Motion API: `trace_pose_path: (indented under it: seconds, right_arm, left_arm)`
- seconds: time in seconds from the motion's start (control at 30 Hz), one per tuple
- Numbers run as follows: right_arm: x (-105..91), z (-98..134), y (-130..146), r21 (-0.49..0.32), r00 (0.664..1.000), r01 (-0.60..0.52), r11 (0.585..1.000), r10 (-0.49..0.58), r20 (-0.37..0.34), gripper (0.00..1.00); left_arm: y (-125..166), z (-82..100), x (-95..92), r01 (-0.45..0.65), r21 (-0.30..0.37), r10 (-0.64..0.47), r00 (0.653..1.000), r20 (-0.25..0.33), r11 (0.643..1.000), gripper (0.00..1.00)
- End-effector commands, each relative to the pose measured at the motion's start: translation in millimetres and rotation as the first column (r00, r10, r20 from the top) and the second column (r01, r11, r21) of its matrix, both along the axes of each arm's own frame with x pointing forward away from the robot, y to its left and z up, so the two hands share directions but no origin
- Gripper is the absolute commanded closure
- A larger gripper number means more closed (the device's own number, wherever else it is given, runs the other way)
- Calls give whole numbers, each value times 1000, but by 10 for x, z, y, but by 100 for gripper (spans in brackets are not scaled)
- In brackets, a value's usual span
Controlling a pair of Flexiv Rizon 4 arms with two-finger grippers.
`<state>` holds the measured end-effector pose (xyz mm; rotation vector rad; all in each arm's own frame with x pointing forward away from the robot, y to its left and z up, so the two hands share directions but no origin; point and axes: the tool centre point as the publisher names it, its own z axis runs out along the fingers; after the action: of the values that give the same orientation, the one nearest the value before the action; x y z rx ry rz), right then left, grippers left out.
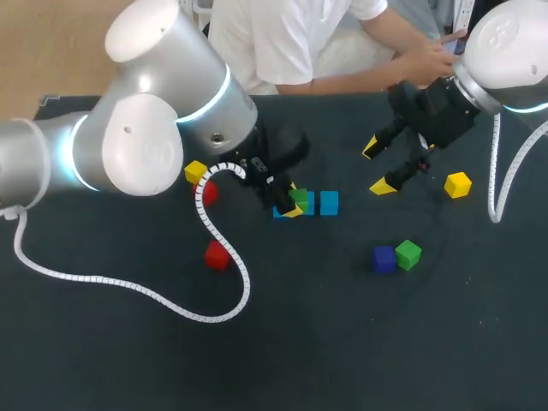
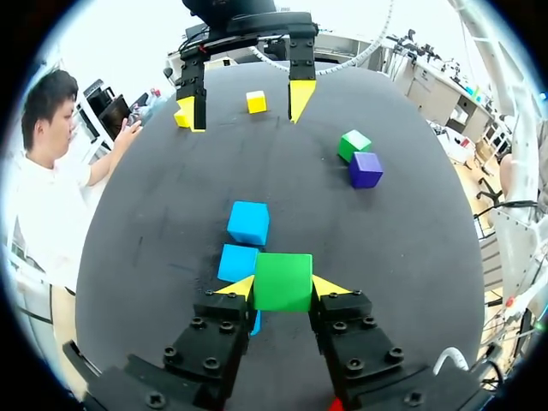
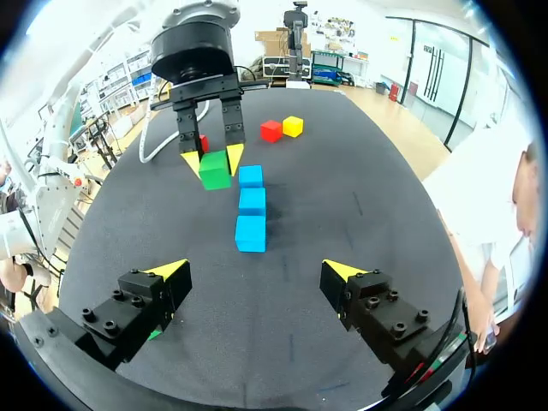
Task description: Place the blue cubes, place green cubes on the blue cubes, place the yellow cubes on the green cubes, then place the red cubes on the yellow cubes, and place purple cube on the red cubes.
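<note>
What worries me here is alignment. The left gripper (image 2: 283,288) has the green cube (image 2: 282,279) pinched between its yellow tips, hanging over one end of the row of three blue cubes (image 3: 252,203). From the right arm's camera it looks a bit to one side of the end blue (image 3: 250,175) rather than square above it. Let go like that, I'd expect it to catch an edge and tumble off, or end up leaning against the neighbour. The blues lie close together in a line, so a fingertip coming down beside the target could nudge the next one and break up the row. I can't tell whether the green already touches the blue beneath, as most of that one is hidden under it. The cube itself is a plain bright-green block with flat faces and crisp corners. It is held about level and gripped on two opposite sides, with its top face showing. The right gripper (image 3: 257,272) hangs with its jaws wide and nothing in them, well apart from the row.
</note>
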<state>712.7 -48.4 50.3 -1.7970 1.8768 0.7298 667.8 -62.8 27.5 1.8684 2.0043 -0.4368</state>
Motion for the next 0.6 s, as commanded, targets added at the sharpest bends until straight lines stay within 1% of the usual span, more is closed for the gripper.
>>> trace_pose_path:
  seconds: [0.03, 0.23, 0.6]
  right_arm:
    - [-8, 2, -3, 1, 1000, 1, 1000, -1, 2, 0]
    - [-8, 2, -3, 1, 1000, 1, 1000, -1, 2, 0]
    - [-8, 2, -3, 1, 1000, 1, 1000, -1, 2, 0]
  left_arm:
    - [16, 5, -12, -3, 5, 3, 1000, 8, 1000, 100]
    - [22, 12, 25, -2, 14, 1, 1000, 14, 1000, 100]
    - [24, -14, 87, -4, 10, 4, 1000, 17, 1000, 100]
